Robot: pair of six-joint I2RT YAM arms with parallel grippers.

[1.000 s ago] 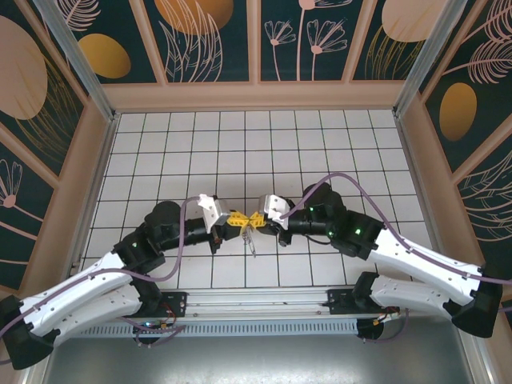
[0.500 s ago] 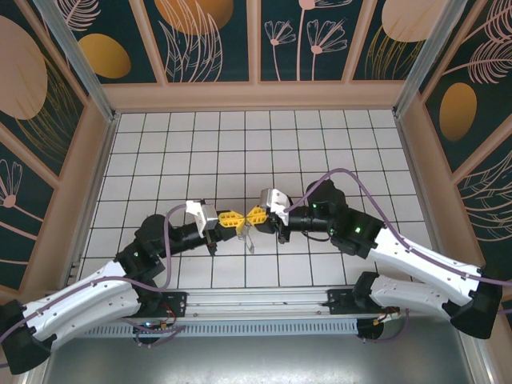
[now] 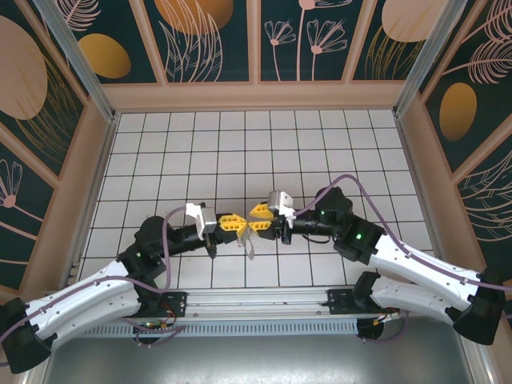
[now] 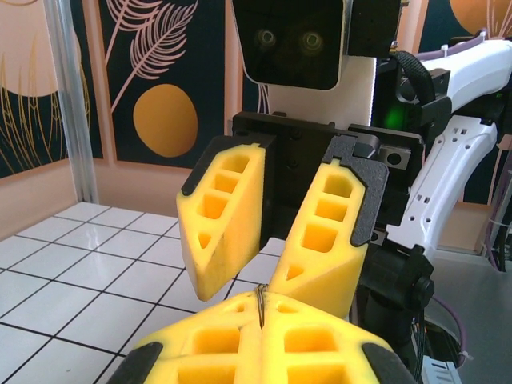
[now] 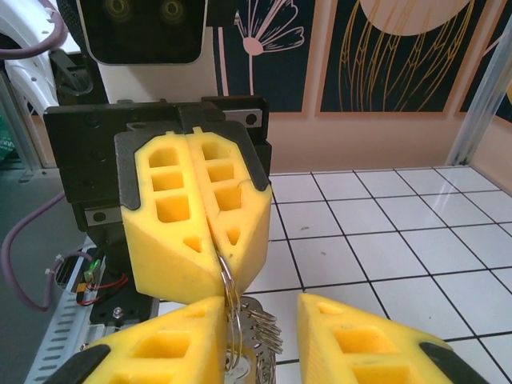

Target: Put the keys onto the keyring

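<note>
The keyring's thin metal ring (image 5: pixel 227 282) is pinched between the fingers of my left gripper (image 3: pixel 241 226), which is shut on it. A sliver of that ring (image 4: pixel 262 302) shows in the seam between the yellow pads. Several silvery keys (image 5: pixel 262 334) hang on the ring, and they dangle below the fingertips (image 3: pixel 249 245) well above the tiles. My right gripper (image 3: pixel 254 218) faces the left one tip to tip and stands open. Its fingers (image 5: pixel 164 348) straddle the ring and keys, and the ring runs close along the inner face of one finger.
White tiled floor (image 3: pixel 240 152) stretches behind both grippers, inside patterned walls (image 3: pixel 256 40). A metal rail (image 3: pixel 256 300) with the arm bases runs along the near edge.
My right gripper has opened its fingers off the ring. The left wrist rolled and rose a little, staying shut on the ring; the keys still hang between the two.
</note>
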